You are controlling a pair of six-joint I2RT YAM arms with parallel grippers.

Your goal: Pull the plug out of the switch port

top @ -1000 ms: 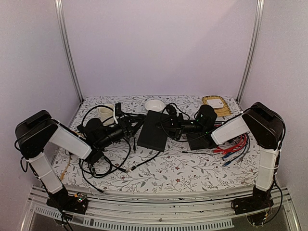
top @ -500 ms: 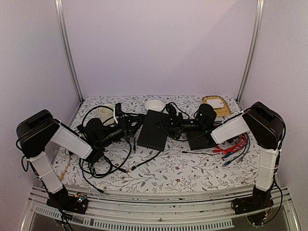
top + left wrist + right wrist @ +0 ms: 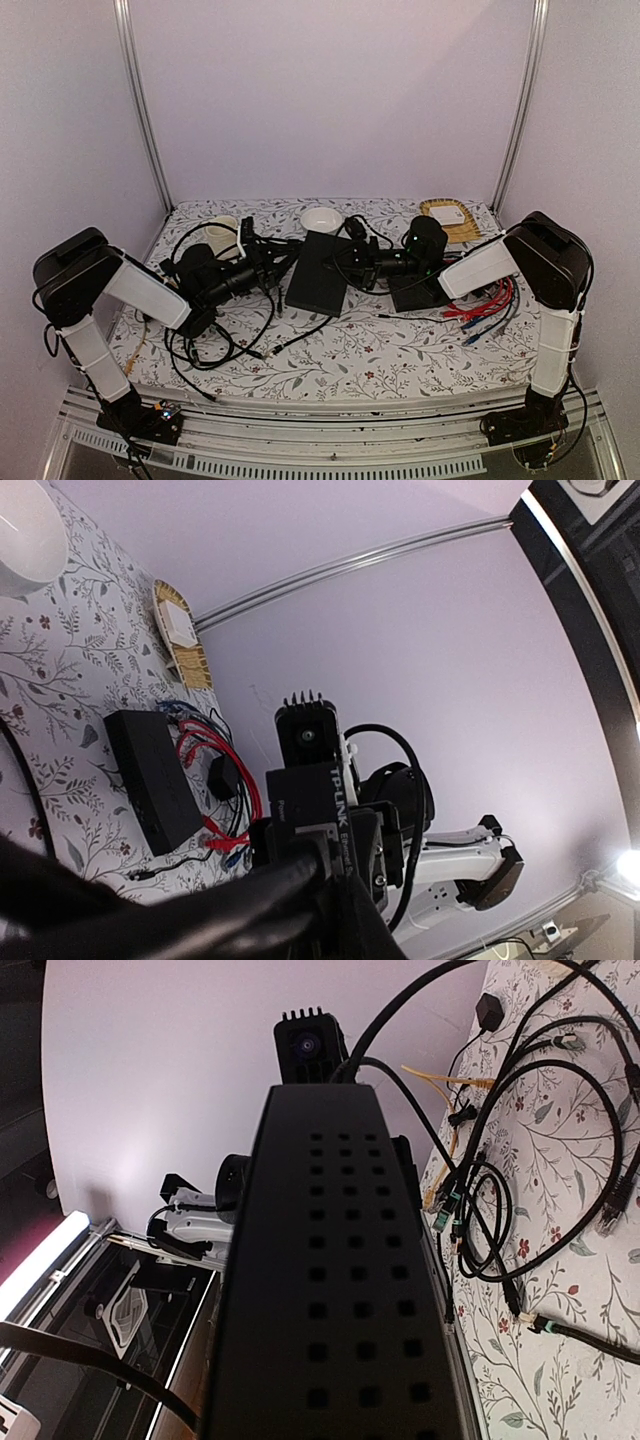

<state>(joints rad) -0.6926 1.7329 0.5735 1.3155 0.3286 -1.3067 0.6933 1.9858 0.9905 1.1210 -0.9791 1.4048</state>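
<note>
The front of the tabletop (image 3: 400,365) has bare room to pass along. On the left, a heap of black cables (image 3: 215,335) blocks the way. On the right lie red and blue wires (image 3: 485,305). The switch (image 3: 318,270) and another black box (image 3: 420,292) fill the middle.

A flowered cloth (image 3: 390,350) is covering the table, and a white bowl (image 3: 322,217) is sitting near its back edge. To the left of the bowl a pale mug (image 3: 220,236) is standing among loops of black cable (image 3: 205,350) that are sprawling toward the front. In the back right corner a wicker tray (image 3: 432,207) is holding a small white block (image 3: 450,214). A short black box (image 3: 150,770) is lying flat toward the right, with red wires (image 3: 487,299) and blue wires (image 3: 480,331) spilling beside it. Two metal posts (image 3: 141,100) are rising against the pale wall behind.
</note>
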